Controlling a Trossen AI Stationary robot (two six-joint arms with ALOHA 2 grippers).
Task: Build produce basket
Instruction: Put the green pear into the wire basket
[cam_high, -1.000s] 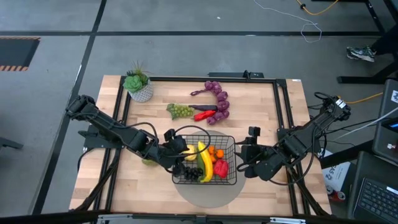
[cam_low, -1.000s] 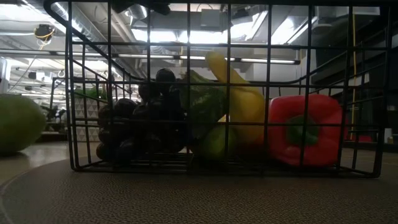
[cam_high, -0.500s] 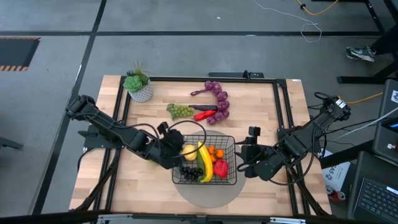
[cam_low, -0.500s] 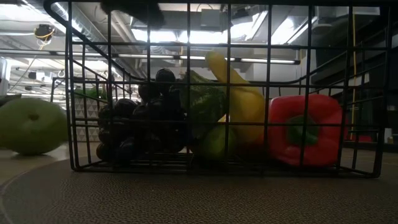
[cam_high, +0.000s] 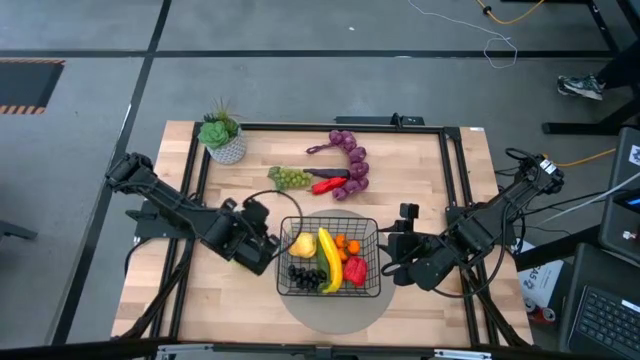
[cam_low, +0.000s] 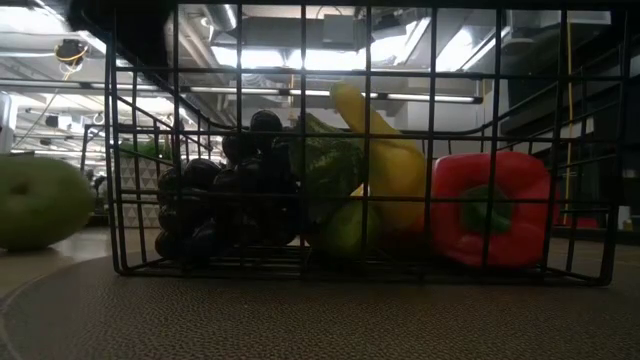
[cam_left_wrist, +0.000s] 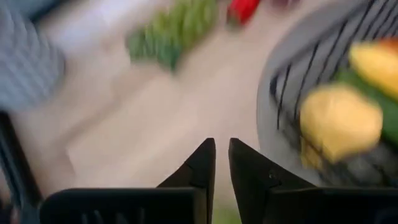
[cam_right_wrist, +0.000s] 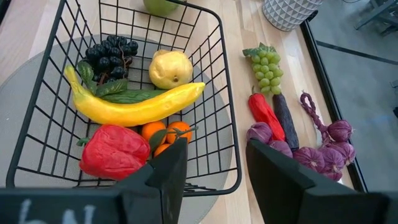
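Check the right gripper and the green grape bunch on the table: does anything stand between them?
Yes. The right gripper hovers open beside the basket, while the green grape bunch lies on the wood beyond the basket's far left corner. The basket's wire wall and its far corner lie across a straight line between them.

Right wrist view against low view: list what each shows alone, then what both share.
Only the right wrist view shows the lemon, the orange pieces, the green grapes, the purple onion string and the open right tool near the basket's edge. Only the low view shows the room's ceiling lights through the mesh. Both show the basket, the banana, the red pepper, the dark grapes and a green fruit lying outside the basket.
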